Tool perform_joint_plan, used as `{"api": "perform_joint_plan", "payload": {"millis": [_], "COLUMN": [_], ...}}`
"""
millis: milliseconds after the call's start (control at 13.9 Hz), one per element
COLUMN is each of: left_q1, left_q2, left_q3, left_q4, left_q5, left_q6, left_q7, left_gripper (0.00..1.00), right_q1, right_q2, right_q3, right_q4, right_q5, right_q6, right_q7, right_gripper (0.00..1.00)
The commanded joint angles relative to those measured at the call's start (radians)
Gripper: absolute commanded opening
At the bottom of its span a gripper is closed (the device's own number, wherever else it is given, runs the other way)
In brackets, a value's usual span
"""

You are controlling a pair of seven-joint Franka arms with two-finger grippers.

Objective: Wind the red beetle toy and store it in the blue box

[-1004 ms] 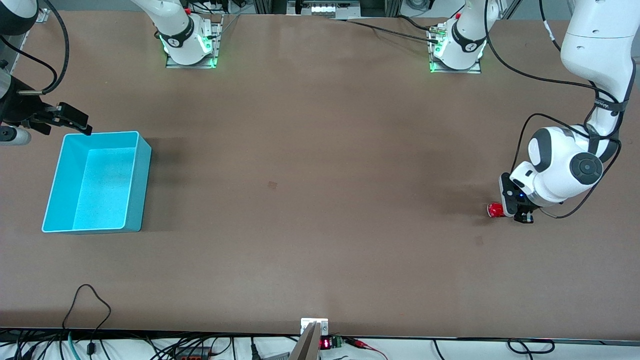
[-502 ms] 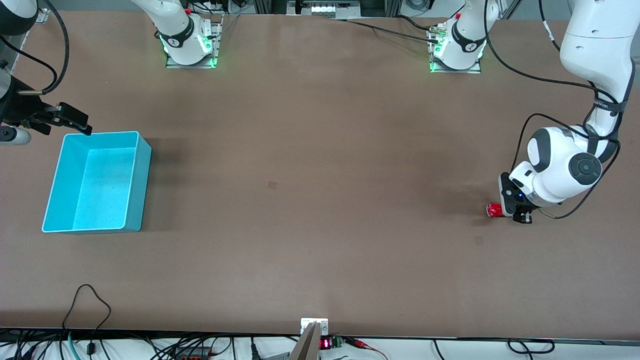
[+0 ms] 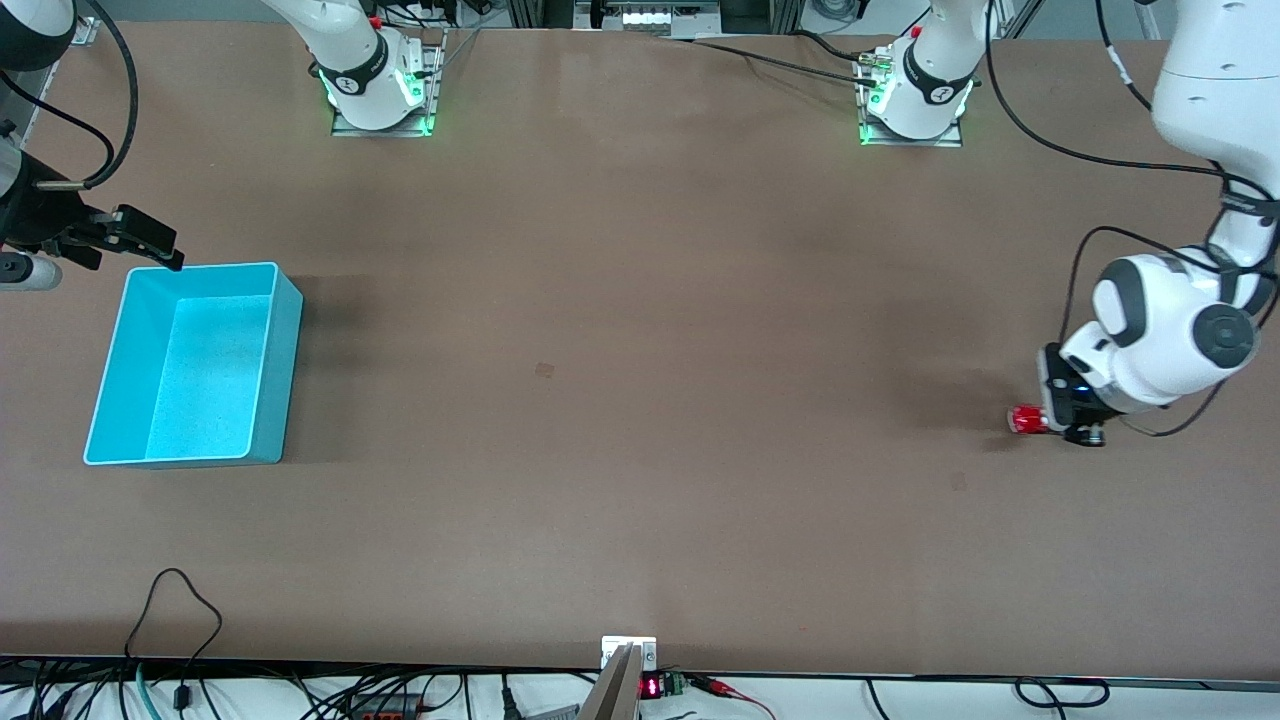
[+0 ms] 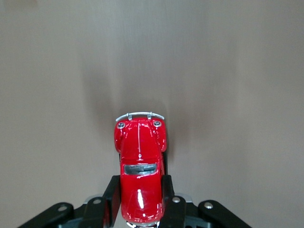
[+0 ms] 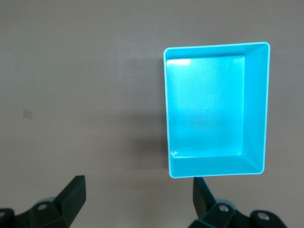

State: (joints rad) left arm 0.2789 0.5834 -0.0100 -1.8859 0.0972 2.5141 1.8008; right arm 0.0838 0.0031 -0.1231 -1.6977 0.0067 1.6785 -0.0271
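The red beetle toy (image 3: 1023, 419) sits low at the table near the left arm's end. My left gripper (image 3: 1036, 421) is shut on its rear half. In the left wrist view the toy (image 4: 139, 152) points away from the wrist, with the black fingers (image 4: 112, 192) pressed against both its sides and the left gripper (image 4: 139, 192) around it. The blue box (image 3: 200, 370) stands empty at the right arm's end. My right gripper (image 3: 140, 240) waits open and empty over the table by the box's rim. In the right wrist view the box (image 5: 209, 114) lies ahead of the open right gripper (image 5: 137, 190).
The two arm bases (image 3: 378, 90) (image 3: 912, 95) stand along the table's edge farthest from the camera. Cables (image 3: 180, 600) and a small device (image 3: 628, 660) lie at the edge nearest the camera. A faint mark (image 3: 544, 370) is on the brown table.
My left gripper has drawn the red beetle toy along the table toward the left arm's end. The right arm and the blue box have not moved.
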Motion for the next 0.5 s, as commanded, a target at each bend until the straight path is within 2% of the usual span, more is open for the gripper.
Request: {"api": "perform_joint_plan", "payload": {"millis": [0, 287, 359, 430], "left_q1": [0.066, 0.072, 0.074, 0.075], "left_q2": [0.098, 0.096, 0.093, 0.089], "left_q3": [-0.008, -0.008, -0.010, -0.011], "left_q4": [0.071, 0.073, 0.074, 0.077], "left_q5": [0.006, -0.002, -0.007, -0.008], "left_q6": [0.002, 0.000, 0.000, 0.002], "left_q7": [0.096, 0.101, 0.100, 0.103], "left_gripper": [0.20, 0.22, 0.43, 0.92], "right_q1": [0.002, 0.002, 0.002, 0.002], "right_q2": [0.008, 0.008, 0.008, 0.008], "right_q3": [-0.001, -0.001, -0.001, -0.001], "right_q4": [0.023, 0.023, 0.023, 0.023], "right_q5": [-0.010, -0.010, -0.010, -0.010], "right_q6": [-0.006, -0.006, -0.006, -0.008], "right_q7": [0.003, 0.003, 0.003, 0.003], "right_gripper": [1.00, 1.00, 1.00, 1.00]}}
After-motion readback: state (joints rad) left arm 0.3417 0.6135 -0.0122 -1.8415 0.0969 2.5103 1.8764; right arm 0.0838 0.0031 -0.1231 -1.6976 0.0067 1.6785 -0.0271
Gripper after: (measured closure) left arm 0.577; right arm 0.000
